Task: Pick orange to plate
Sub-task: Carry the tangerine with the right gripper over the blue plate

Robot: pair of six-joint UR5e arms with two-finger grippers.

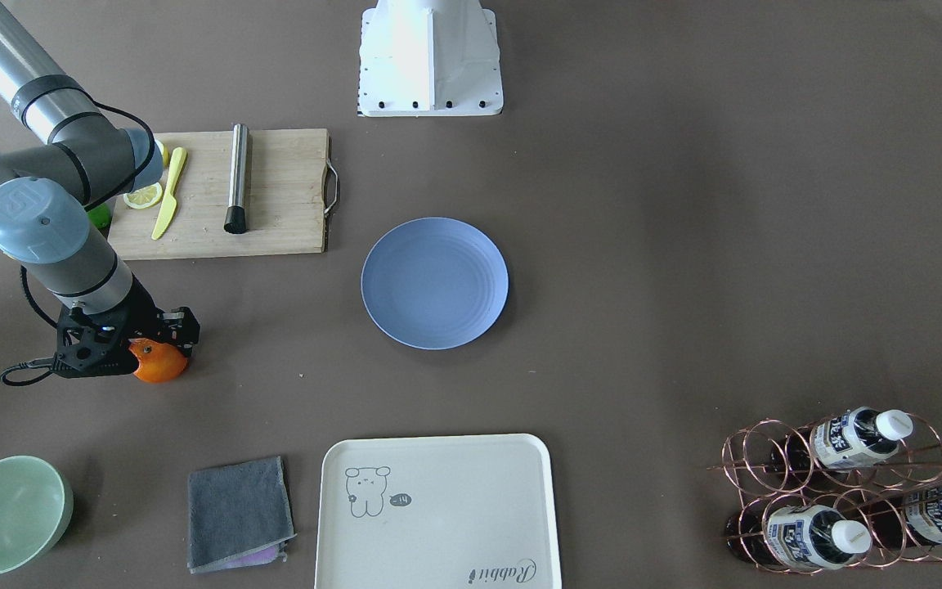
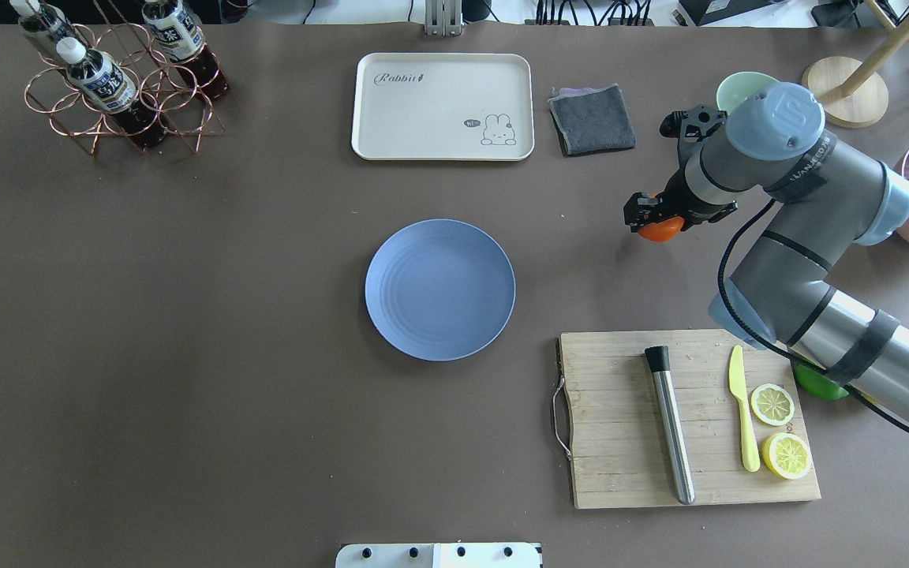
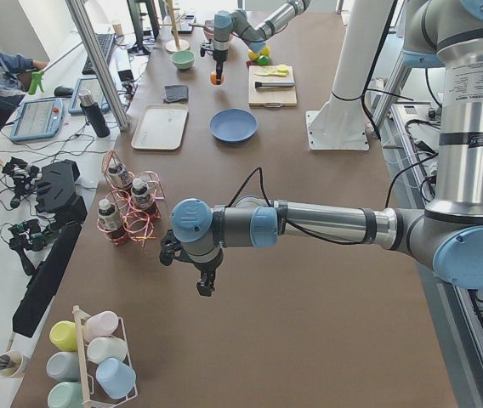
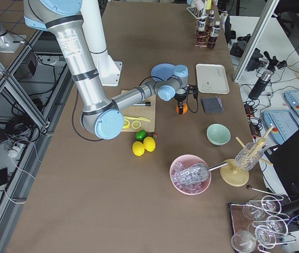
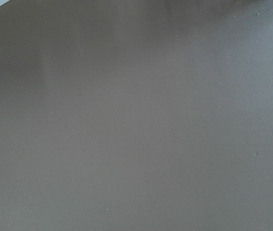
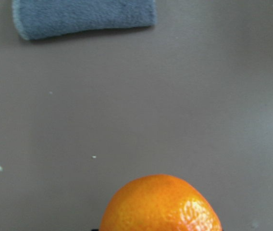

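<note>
Progress check: the grab half is looking about done and the delivery half isn't started. The right gripper (image 1: 162,345) is coming straight down over the orange (image 1: 162,370). As far as I can make out, its fingers are pressing in on either side of the fruit, so I'm calling it pinching the orange. I honestly can't tell if the fruit is resting on the table (image 1: 684,245) or hanging just above it.

The orange is poking out right below the claw. In the right wrist view it's filling the bottom edge, super close to the camera, with the grey cloth (image 6: 83,17) lying further out at the top.

The periwinkle-blue plate (image 1: 434,282) is sitting mid-table with no orange on it, well apart from the claw. The orange is off toward the robot's right, on the operators' side of the wooden cutting board (image 1: 275,221). So my guess is what's left is lifting, carrying it sideways over the plate, lowering and letting go.

The left gripper (image 3: 203,280) is hanging over bare table well away from all this. It's only showing in the side view, so I can't tell if it's spread or pressed together.
</note>
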